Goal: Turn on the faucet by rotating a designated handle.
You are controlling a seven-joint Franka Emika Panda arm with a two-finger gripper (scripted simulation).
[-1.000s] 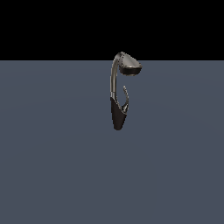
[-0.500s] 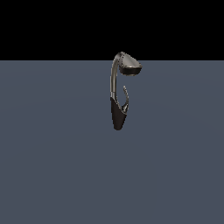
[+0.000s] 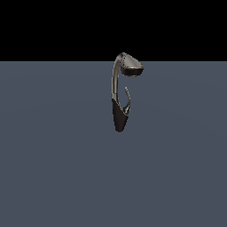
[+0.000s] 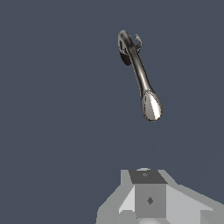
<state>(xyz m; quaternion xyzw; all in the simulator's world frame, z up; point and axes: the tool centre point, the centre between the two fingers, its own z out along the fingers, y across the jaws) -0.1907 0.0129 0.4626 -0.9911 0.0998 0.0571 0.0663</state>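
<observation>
Wrist view: hand [image 4: 148, 199] well apart from dark-based, silver-necked faucet [image 4: 139, 72] | finger spread cannot be told (fingertips unseen) | advice: approach thin curved silver handle [image 3: 127, 99], avoiding neck.

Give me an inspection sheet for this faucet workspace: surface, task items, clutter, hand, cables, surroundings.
Surface: flat slate-grey floor, plain and unmarked in both views.
Faucet: faucet with a dark tapered base, a slim silver neck and a wide flattened head; nothing touches it.
Handle: handle, a thin curved lever rising from the base on the exterior view's right of the neck; untouched.
Clutter: nothing seen.
Hand: absent from the exterior view; the wrist view shows only a grey-white block of the hand at the frame's edge, well apart from the faucet. Fingers are not visible, so open or shut cannot be told.
Cables: nothing seen.
Surroundings: black background above the floor line in the exterior view.
</observation>
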